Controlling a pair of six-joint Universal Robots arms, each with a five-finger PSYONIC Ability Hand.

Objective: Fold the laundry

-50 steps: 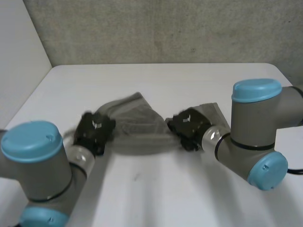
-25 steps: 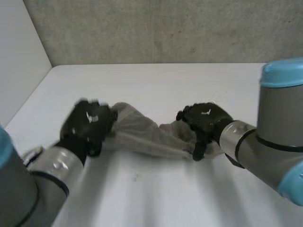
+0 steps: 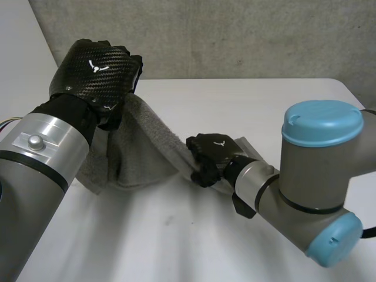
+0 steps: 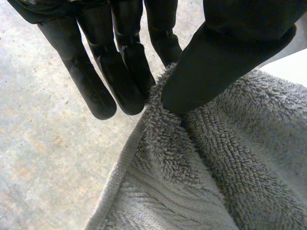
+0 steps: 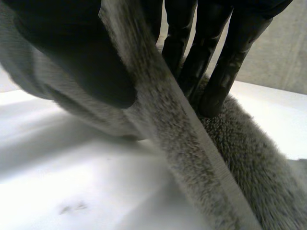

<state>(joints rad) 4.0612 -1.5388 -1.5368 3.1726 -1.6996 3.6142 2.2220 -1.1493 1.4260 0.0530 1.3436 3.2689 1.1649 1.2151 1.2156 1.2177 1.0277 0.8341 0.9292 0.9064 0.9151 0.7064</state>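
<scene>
A grey terry towel (image 3: 138, 150) hangs between my two hands above the white table (image 3: 247, 103). My left hand (image 3: 97, 70) is raised high, close to the head camera, and holds one corner of the towel. In the left wrist view its thumb (image 4: 225, 57) pinches the towel (image 4: 211, 163) against the fingers (image 4: 120, 72). My right hand (image 3: 211, 155) sits low near the table's middle, at the towel's other end. In the right wrist view the thumb (image 5: 81, 57) and fingers (image 5: 211, 52) pinch the hemmed edge of the towel (image 5: 182, 139).
A concrete wall (image 3: 205, 38) runs behind the table's far edge. A white side panel (image 3: 26, 88) stands at the left. My right arm's wrist (image 3: 317, 176) looms over the table's right front.
My left hand has risen steeply with its towel corner, coming close to the head camera. The right hand stayed low and shifted a little left, and the towel now stretches slanting between them.
</scene>
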